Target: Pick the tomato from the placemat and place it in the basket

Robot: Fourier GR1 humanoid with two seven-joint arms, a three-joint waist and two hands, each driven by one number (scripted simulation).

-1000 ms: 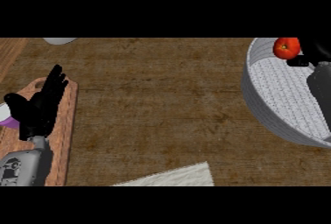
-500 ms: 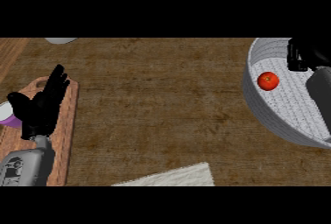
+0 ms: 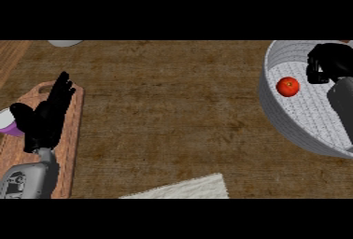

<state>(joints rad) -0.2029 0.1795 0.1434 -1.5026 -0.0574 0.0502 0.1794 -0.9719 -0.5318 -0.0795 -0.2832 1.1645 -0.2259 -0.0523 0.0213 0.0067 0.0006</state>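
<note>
Tomato: the small round red tomato (image 3: 287, 87) lies on the floor of the basket, toward its left side; nothing grips it
Basket: the large round grey woven basket (image 3: 276, 116) sits at the right edge of the brown wooden counter (image 3: 165, 107); part of it runs out of view
Right hand: the black right hand (image 3: 329, 63) hangs over the basket's upper part, just right of the tomato and apart from it; its fingers are curled downward and enclose nothing; the grey forearm crosses the basket's right side
Left hand: the black left hand (image 3: 47, 116) shows at the left edge, fingers straight and pointing up, resting unclenched over the board (it holds nothing)
Board: a reddish wooden cutting board (image 3: 72, 140) lies under the left hand along the counter's left side
Purple thing: a purple and white object (image 3: 8, 125) peeks out at the far left; mostly hidden
Placemat: the corner of a pale cloth placemat (image 3: 189, 189) shows at the lower middle
Top edge: a pale round object (image 3: 66, 43), cut off
</note>
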